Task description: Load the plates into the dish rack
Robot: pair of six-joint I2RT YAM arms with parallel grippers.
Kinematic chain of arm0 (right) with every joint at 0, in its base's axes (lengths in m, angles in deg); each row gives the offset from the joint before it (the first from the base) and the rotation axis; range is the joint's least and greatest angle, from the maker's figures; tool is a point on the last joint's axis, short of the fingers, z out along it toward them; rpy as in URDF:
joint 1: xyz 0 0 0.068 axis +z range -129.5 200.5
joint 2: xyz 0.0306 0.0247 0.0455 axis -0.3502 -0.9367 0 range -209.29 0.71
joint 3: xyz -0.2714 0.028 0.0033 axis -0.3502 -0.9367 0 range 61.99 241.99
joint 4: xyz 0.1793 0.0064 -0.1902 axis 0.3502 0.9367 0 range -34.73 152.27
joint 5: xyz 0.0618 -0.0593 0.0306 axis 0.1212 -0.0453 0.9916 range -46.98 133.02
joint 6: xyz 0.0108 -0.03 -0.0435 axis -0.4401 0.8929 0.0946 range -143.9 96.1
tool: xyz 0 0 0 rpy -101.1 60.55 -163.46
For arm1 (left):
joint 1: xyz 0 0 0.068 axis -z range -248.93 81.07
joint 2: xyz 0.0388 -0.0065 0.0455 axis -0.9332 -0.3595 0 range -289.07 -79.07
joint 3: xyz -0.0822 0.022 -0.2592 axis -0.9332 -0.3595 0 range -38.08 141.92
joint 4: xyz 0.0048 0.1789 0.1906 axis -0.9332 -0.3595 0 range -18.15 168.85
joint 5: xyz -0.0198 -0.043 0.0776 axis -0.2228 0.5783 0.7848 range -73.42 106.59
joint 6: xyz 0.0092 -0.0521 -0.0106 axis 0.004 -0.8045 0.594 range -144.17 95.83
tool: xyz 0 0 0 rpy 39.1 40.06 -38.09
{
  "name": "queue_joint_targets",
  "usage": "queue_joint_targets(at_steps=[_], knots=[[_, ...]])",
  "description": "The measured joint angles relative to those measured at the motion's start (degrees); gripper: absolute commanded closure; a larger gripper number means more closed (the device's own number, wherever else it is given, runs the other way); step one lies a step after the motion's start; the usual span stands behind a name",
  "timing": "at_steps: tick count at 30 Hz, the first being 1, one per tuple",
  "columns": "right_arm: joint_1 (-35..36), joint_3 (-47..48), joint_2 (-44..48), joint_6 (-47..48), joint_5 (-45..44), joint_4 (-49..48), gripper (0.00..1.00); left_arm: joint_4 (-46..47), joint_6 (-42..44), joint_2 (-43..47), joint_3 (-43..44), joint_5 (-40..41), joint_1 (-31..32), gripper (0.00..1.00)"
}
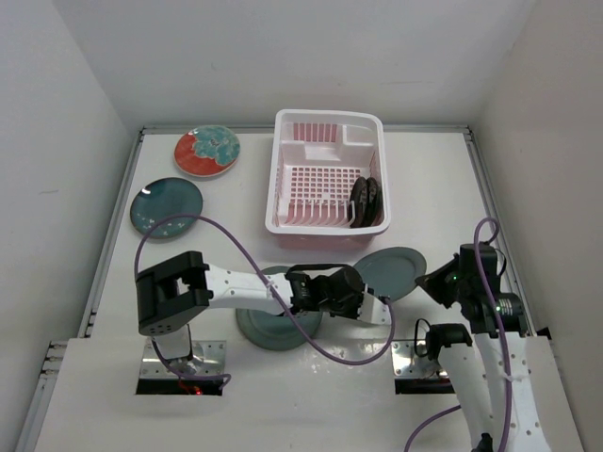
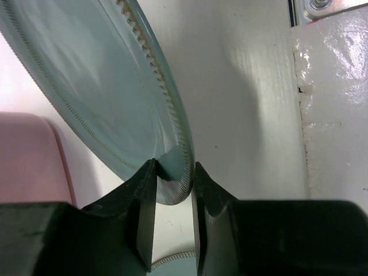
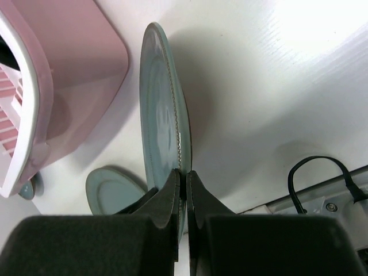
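Tilted, grey-teal plate (image 1: 391, 271) is held up btwn both grippers, just in front of near-right corner of dish rack (image 1: 283, 174). Right gripper (image 3: 183, 172) is fully closed, pinching plate's rim. Left gripper (image 2: 175, 167) is narrowed round the opposite rim; fingertips seem to touch both faces. Second grey-teal plate (image 1: 268, 331) lies flat under left arm. Black plate (image 1: 366, 201) stands upright in rack's right end. Red plate (image 1: 206, 151) & dark teal plate (image 1: 167, 207) lie flat on table (image 1: 433, 188), far left, apart from rack.
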Motion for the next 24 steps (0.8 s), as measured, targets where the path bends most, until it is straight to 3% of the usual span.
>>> queue_joint_targets(at_steps=[2,5,6,12,24], knots=[[-0.1,-0.4,0.2,-0.1,-0.5,-0.4,1.00,0.0,-0.1,-0.1,0.2,0.6,0.2,0.78],[-0.2,-1.3,0.5,-0.1,-1.3,-1.0,1.00,0.2,-0.1,-0.7,0.6,1.5,0.5,0.98],[-0.2,-1.6,0.7,-0.1,-1.5,-1.3,1.00,0.5,-0.2,-0.9,0.7,2.0,0.6,1.00],[-0.3,-2.8,0.9,0.4,-2.1,-2.1,0.98,0.9,-0.8,-1.2,0.7,3.5,1.0,1.00],[-0.1,-12.0,-3.7,3.2,3.6,-6.0,0.50,4.9,-3.3,-1.5,1.6,2.4,0.9,1.00]])
